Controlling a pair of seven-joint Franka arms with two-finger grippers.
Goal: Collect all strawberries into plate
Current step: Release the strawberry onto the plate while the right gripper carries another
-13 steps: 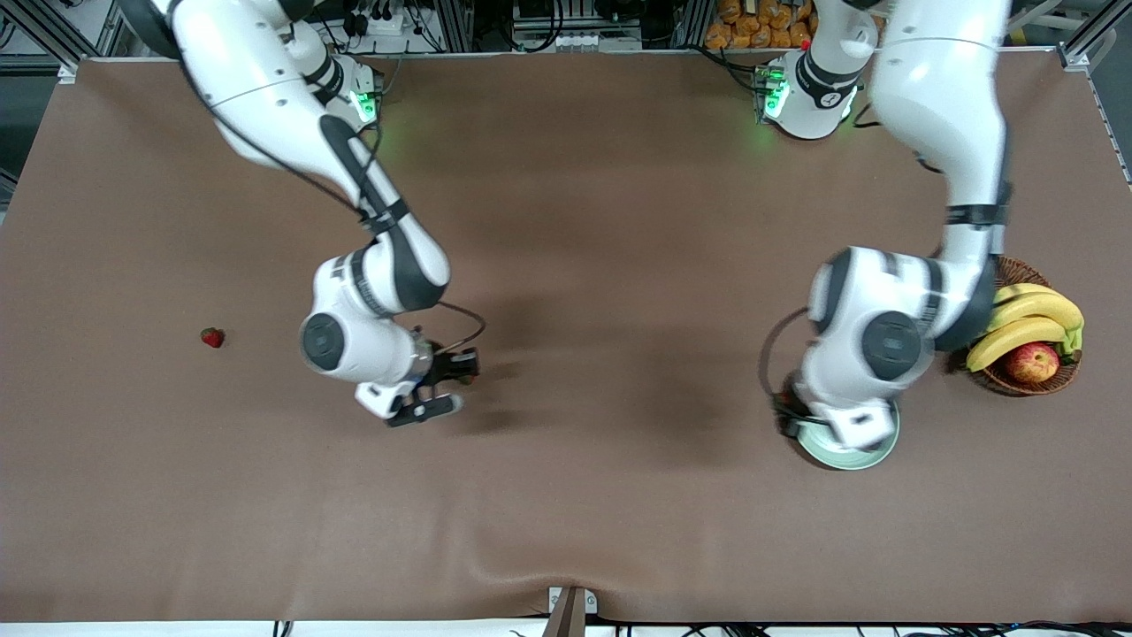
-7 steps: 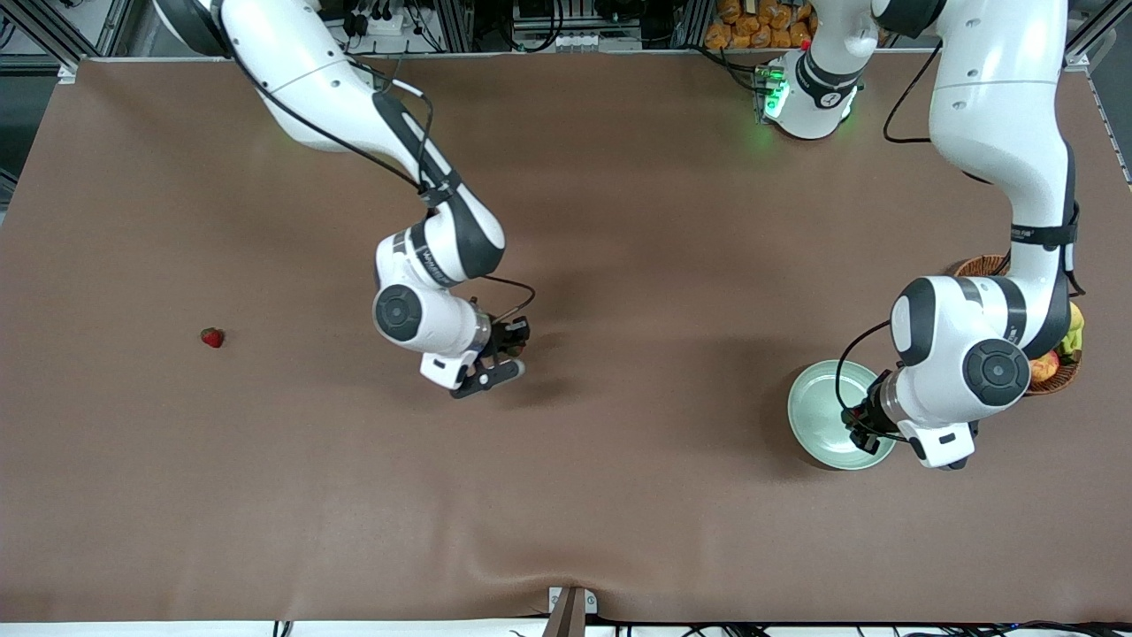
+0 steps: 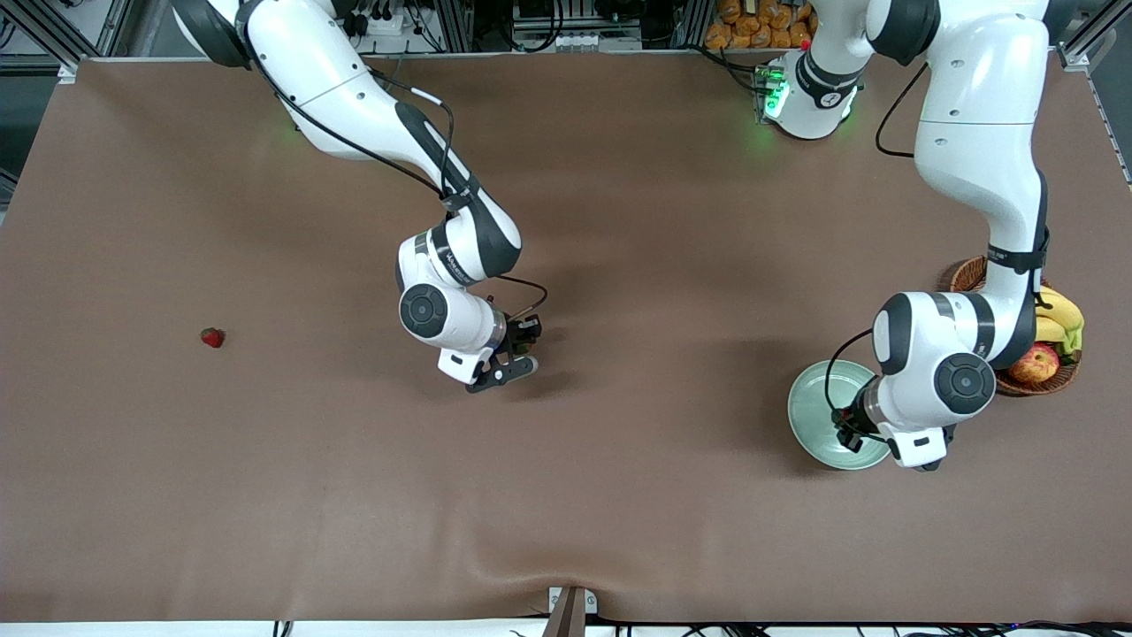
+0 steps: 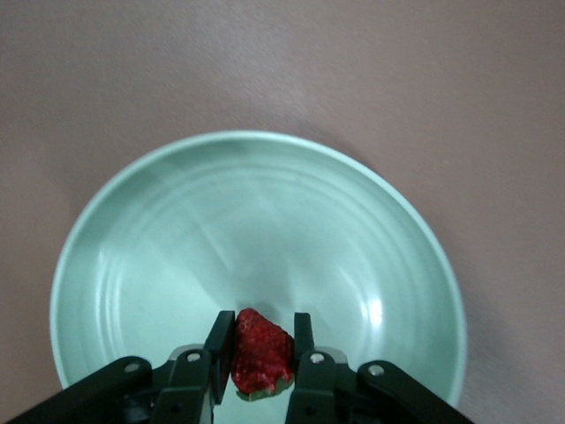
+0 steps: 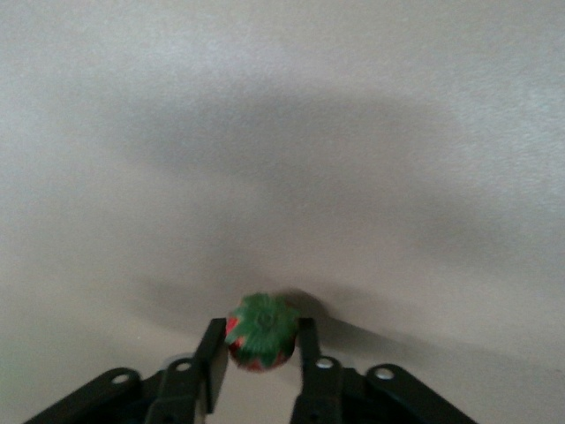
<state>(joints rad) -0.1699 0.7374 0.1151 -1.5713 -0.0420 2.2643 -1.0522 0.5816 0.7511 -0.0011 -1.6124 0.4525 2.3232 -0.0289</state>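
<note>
Over the plate (image 4: 106, 230), my left gripper (image 4: 262, 353) pinches a small red strawberry (image 4: 260, 360), green cap down.

Near mid-table, my right gripper (image 5: 259, 349) has a second berry (image 5: 259, 332) between its fingers, cap up; I cannot tell whether the grip holds. Since half a second ago the left arm has slid slightly toward the right arm's end, covering more of the mint plate. A third berry (image 3: 211, 337) lies well apart toward the right arm's end. Beside the plate, a basket (image 3: 1052, 382) holds bananas (image 3: 1057, 314) and an apple (image 3: 1035, 363).
</note>
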